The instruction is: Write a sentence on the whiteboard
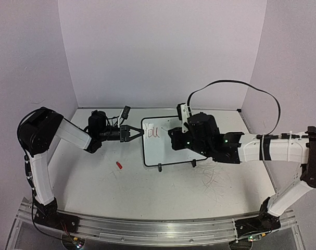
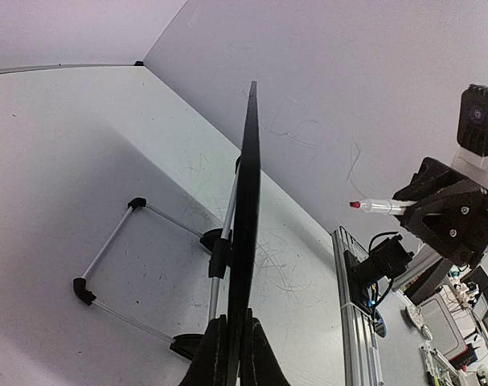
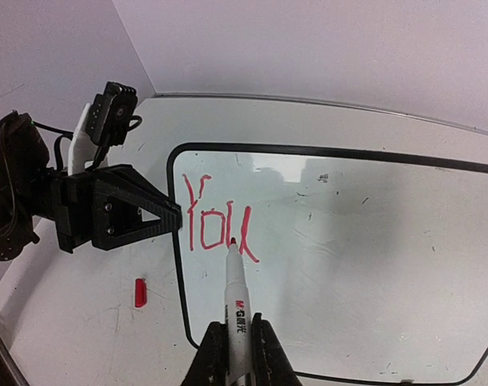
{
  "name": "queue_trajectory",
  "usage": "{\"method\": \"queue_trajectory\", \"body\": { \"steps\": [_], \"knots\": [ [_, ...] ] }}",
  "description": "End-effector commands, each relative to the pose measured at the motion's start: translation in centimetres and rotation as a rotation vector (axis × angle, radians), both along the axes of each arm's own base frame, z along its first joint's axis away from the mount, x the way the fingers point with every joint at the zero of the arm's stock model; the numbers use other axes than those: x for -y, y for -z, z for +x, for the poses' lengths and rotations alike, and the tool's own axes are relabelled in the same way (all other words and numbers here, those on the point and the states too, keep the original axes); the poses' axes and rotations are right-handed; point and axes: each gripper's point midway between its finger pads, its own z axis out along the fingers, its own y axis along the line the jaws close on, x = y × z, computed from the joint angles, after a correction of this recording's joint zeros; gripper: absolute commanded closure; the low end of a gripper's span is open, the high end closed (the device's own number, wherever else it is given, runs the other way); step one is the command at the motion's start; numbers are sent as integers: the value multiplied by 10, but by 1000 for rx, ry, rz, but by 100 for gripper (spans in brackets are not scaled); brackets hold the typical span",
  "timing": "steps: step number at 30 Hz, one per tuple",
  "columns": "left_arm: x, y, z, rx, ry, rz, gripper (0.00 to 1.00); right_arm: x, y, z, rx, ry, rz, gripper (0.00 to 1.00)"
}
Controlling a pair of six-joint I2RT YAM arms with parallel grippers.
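Note:
The whiteboard stands tilted in the table's middle on two black feet; it also shows in the right wrist view and edge-on in the left wrist view. Red letters "You" are at its top left corner, also visible from above. My left gripper is shut on the board's left edge. My right gripper is shut on a white marker, its red tip at the bottom of the "u". From above the right gripper hangs over the board's middle.
A red marker cap lies on the table left of the board, also in the right wrist view. The board's wire stand sits behind it. Grey scribble scuffs mark the tabletop. Walls close off the back and sides.

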Motion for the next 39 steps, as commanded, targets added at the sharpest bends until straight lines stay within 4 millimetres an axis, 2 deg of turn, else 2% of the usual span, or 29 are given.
{"method": "queue_trajectory", "body": {
  "steps": [1, 6, 16, 23, 31, 39],
  "knots": [
    [3, -34, -10, 66, 44, -45, 100, 3, -31, 2, 98, -15, 34, 100],
    [3, -33, -9, 65, 44, -44, 100, 8, -28, 6, 109, 19, 13, 100],
    [3, -33, -9, 62, 42, -44, 100, -24, -12, 19, 64, -10, -70, 100],
    [4, -35, -8, 64, 42, -44, 100, -12, -8, 26, 77, 59, -90, 100],
    [4, -37, -8, 72, 42, -45, 100, -21, -8, 34, 77, 67, -91, 100],
    [4, -37, -9, 74, 44, -44, 100, -14, -2, 42, 50, 102, -90, 100]
  ]
}}
